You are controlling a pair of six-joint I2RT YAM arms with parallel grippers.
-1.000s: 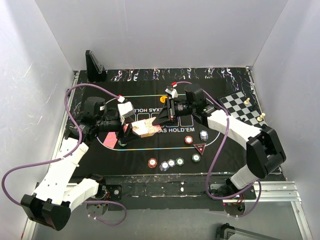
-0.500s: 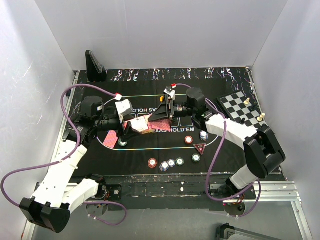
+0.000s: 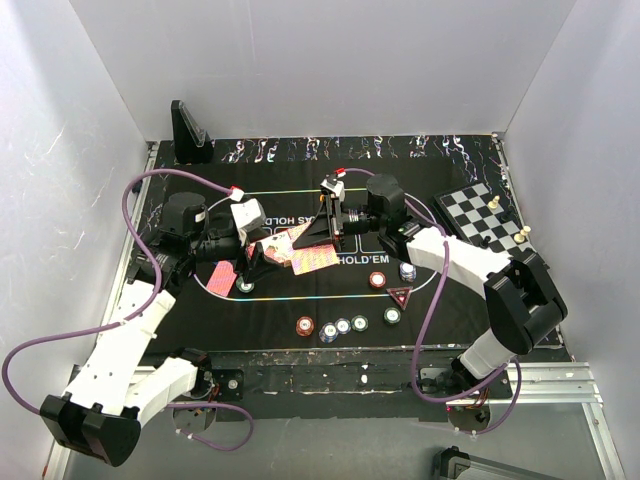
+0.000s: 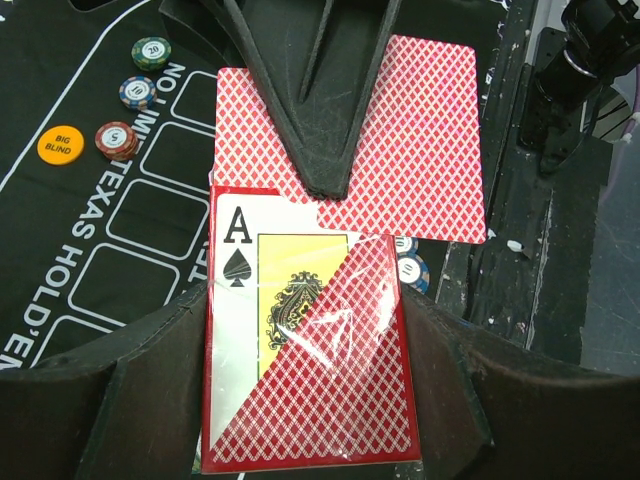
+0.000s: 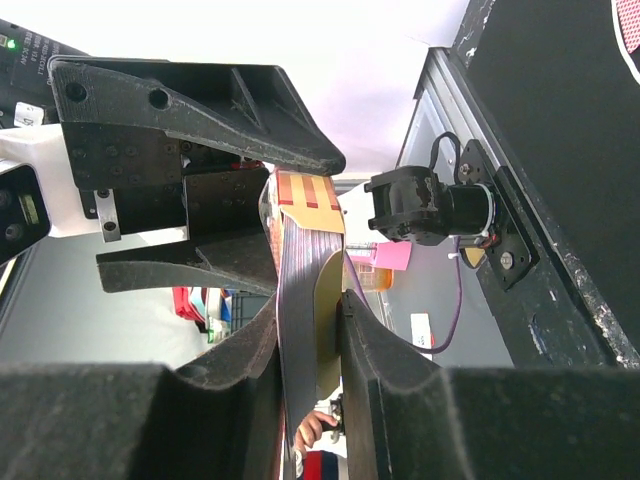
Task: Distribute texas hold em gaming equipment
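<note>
Hands clamped — left hand (image 4: 305, 312) on card deck (image 4: 300, 390), right hand (image 5: 312, 300) on red-backed cards (image 4: 420, 140).

The pack of cards (image 4: 300, 380) at the lower middle of the left wrist view is wrapped in clear film, glossy and creased over its printed paper face. The two cards (image 4: 420, 140) above it look smooth and coated, with a faint sheen. At the top, the right gripper (image 4: 325, 188) has fingers (image 4: 270, 70) of matt black plastic, grainy and layered. The mat (image 4: 110, 260) at left is matt and cloth-like, and the chips (image 4: 118, 140) on it shine slightly. The table edge (image 4: 500, 280) at right is dull black and scuffed.
</note>
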